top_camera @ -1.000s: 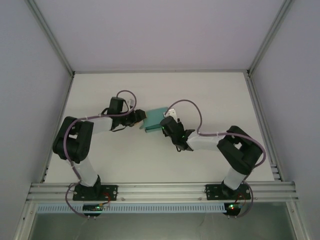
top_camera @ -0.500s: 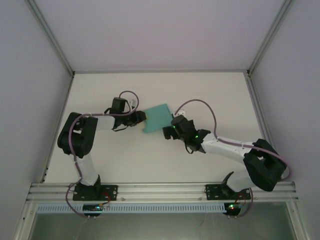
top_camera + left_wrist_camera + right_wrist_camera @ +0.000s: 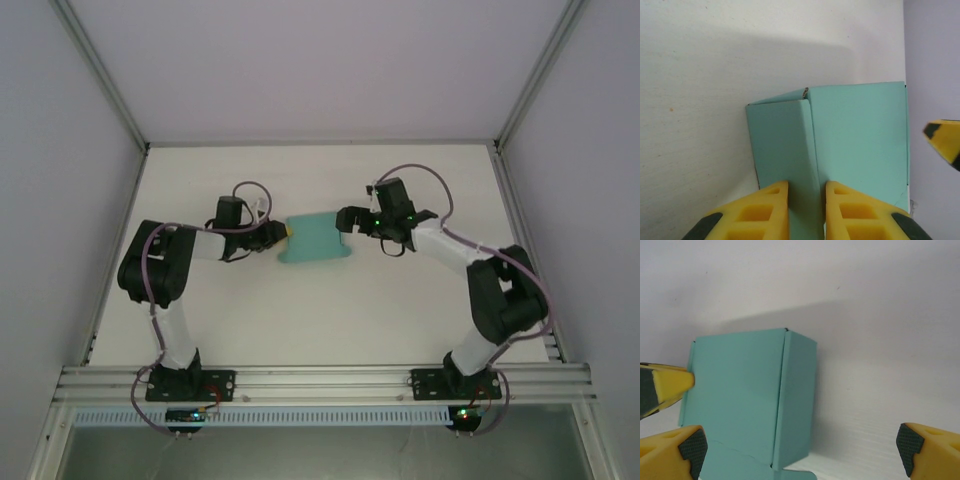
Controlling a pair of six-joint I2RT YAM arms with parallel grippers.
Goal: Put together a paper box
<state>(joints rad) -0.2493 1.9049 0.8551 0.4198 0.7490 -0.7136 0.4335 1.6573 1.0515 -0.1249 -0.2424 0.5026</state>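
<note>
top external view: the paper box (image 3: pixel 317 240), teal-green card, lies on the white surface (image 3: pixel 300 320) just above the centre of the frame, between the two arms. i see the left gripper (image 3: pixel 284 233) touching its left edge and the right gripper (image 3: pixel 346 220) at its upper right corner.

left wrist view: the paper box (image 3: pixel 860 135) fills the centre and lower right of the frame as a partly folded form. one panel lies flat to the right, and a narrower panel stands up as a ridge running down the middle. the left gripper (image 3: pixel 807 192) is nearly closed on that ridge. its two yellow fingers (image 3: pixel 765 212) press against either side of the card at the bottom edge, with only the folded panel between them. a yellow fingertip of the other gripper (image 3: pixel 945 142) shows at the right edge, beside the flat panel.

right wrist view: the paper box (image 3: pixel 735 390) sits in the lower left of the frame, a fold line running down it right of its middle. the right gripper (image 3: pixel 800 440) is spread wide and holds nothing. one finger is at the lower left corner beside the card, the other at the lower right over bare surface. a yellow fingertip of the left gripper (image 3: pixel 667 382) meets the box's left edge.
</note>
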